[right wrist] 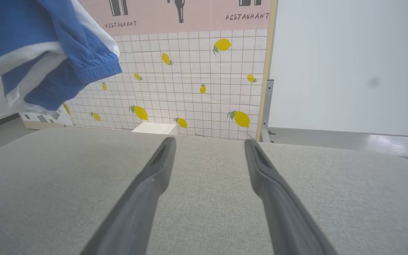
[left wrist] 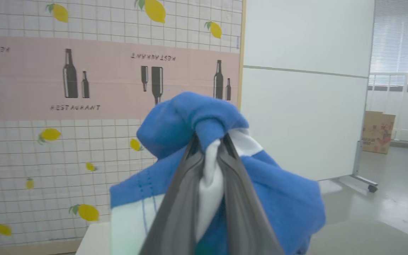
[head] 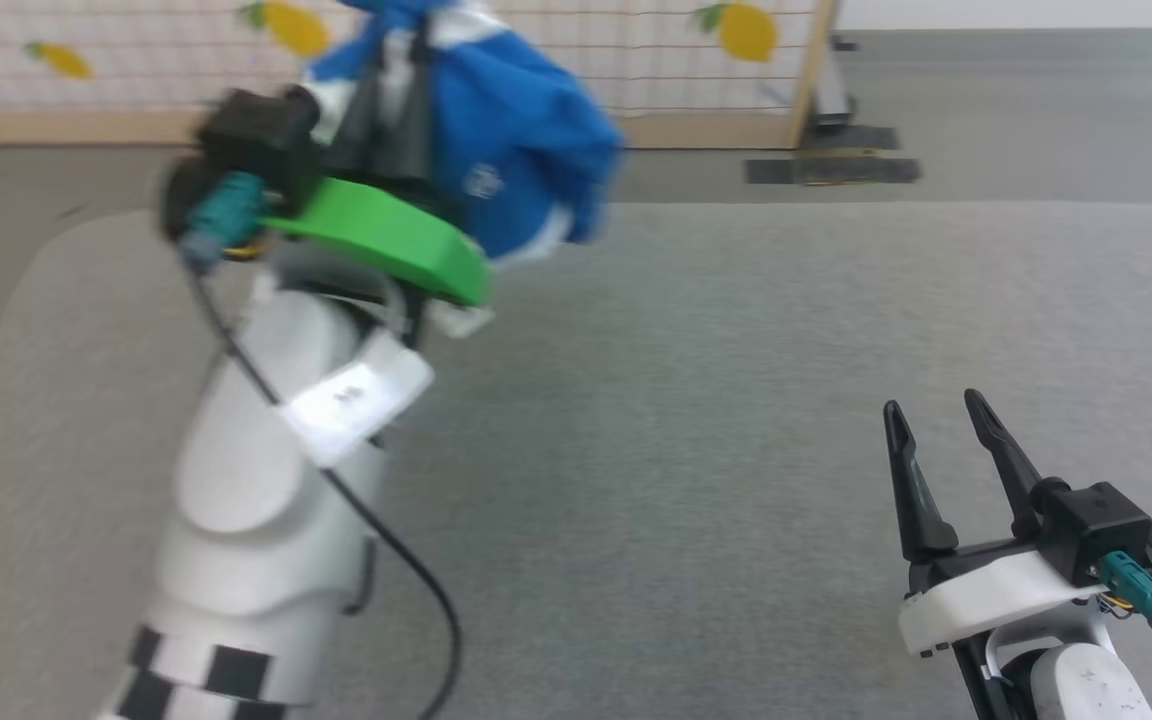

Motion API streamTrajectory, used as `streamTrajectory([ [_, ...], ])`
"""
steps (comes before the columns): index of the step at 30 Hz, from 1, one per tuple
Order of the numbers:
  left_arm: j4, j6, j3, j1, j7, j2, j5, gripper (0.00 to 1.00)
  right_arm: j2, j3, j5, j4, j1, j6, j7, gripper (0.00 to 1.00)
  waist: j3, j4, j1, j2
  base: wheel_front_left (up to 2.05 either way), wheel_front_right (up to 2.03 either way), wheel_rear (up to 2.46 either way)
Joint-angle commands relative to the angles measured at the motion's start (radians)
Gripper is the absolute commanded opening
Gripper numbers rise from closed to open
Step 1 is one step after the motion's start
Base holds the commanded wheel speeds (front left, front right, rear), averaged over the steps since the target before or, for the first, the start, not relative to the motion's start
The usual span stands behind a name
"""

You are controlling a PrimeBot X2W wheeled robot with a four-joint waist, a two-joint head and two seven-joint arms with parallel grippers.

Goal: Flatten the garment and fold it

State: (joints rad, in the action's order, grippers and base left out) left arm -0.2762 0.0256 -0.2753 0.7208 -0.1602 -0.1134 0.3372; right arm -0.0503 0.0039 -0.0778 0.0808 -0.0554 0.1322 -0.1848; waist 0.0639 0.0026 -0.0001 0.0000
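While the garment [head: 526,130] hangs bunched above the tabletop [head: 736,400], your left jaws clamp it.
Your right jaws stand parted, empty.

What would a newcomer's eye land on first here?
The bright blue shorts, bunched and hanging in the air at the head view's upper left, pinched in the left gripper above the grey padded table. Next, the right gripper at lower right, its fingers spread with nothing between them, and the lemon-print screen behind.
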Motion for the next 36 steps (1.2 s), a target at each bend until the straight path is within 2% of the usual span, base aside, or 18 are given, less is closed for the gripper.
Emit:
streamTrajectory([
  [1, -0.010, 0.010, -0.024, -0.013, -0.005, 0.017, 0.011, 0.00, 0.000, 0.002, -0.007, -0.004, 0.012, -0.002, 0.000, 1.00, -0.014, -0.121, 0.0001, 0.0000, 0.00, 0.00, 0.00],
  [6, -0.085, 0.023, -0.135, -0.058, 0.020, 0.056, 0.058, 0.00, 0.000, 0.006, -0.011, -0.004, 0.015, -0.002, 0.003, 1.00, -0.008, -0.186, 0.0001, 0.0000, 0.00, 0.00, 0.00],
  [9, -0.167, 0.020, -0.219, -0.093, 0.091, 0.061, 0.086, 0.00, 0.000, 0.008, -0.015, -0.006, 0.017, -0.002, 0.004, 1.00, -0.003, -0.218, 0.0001, 0.0000, 0.00, 0.00, 0.00],
  [11, -0.231, 0.021, -0.286, -0.112, 0.170, 0.062, 0.098, 0.00, 0.000, 0.014, -0.016, -0.007, 0.015, -0.002, 0.005, 1.00, 0.002, -0.235, 0.0001, 0.0000, 0.00, 0.00, 0.00],
  [16, -0.379, 0.022, -0.425, -0.157, 0.443, 0.063, 0.168, 0.00, 0.000, 0.016, -0.021, -0.004, 0.011, -0.002, 0.002, 1.00, 0.015, -0.262, 0.0001, 0.0000, 0.00, 0.00, 0.00],
  [21, -0.437, 0.012, -0.488, -0.168, 0.625, 0.063, 0.213, 0.00, 0.000, 0.013, -0.025, -0.003, 0.008, -0.002, -0.002, 1.00, 0.027, -0.262, 0.0001, 0.0000, 0.00, 0.00, 0.00],
  [22, -0.430, 0.009, -0.485, -0.166, 0.625, 0.063, 0.223, 0.57, 0.000, 0.010, -0.027, -0.003, 0.008, -0.002, -0.003, 1.00, 0.030, -0.259, 0.0001, 0.0000, 0.00, 0.00, 0.00],
  [23, -0.421, 0.002, -0.480, -0.161, 0.609, 0.063, 0.225, 1.00, 0.000, 0.008, -0.028, -0.003, 0.007, -0.002, -0.004, 1.00, 0.031, -0.255, 0.0001, 0.0000, 0.00, 0.00, 0.00],
  [25, -0.397, -0.014, -0.464, -0.155, 0.548, 0.063, 0.225, 1.00, 0.000, 0.003, -0.031, -0.001, 0.008, -0.002, -0.006, 1.00, 0.030, -0.243, 0.0001, 0.0000, 0.00, 0.00, 0.00],
  [29, -0.330, -0.046, -0.407, -0.152, 0.345, 0.057, 0.216, 1.00, 0.000, -0.004, -0.032, 0.001, 0.009, -0.002, -0.010, 1.00, 0.021, -0.214, 0.0001, 0.0000, 0.00, 0.00, 0.00],
  [32, -0.269, -0.081, -0.353, -0.168, 0.164, 0.038, 0.203, 1.00, 0.000, -0.010, -0.032, -0.001, 0.011, -0.002, -0.010, 1.00, 0.011, -0.188, 0.0001, 0.0000, 0.00, 0.00, 0.00],
  [36, -0.198, -0.127, -0.298, -0.225, 0.008, 0.005, 0.196, 1.00, 0.000, -0.021, -0.031, -0.006, 0.019, -0.002, -0.008, 1.00, -0.005, -0.154, 0.0001, 0.0000, 0.00, 0.00, 0.00],
])
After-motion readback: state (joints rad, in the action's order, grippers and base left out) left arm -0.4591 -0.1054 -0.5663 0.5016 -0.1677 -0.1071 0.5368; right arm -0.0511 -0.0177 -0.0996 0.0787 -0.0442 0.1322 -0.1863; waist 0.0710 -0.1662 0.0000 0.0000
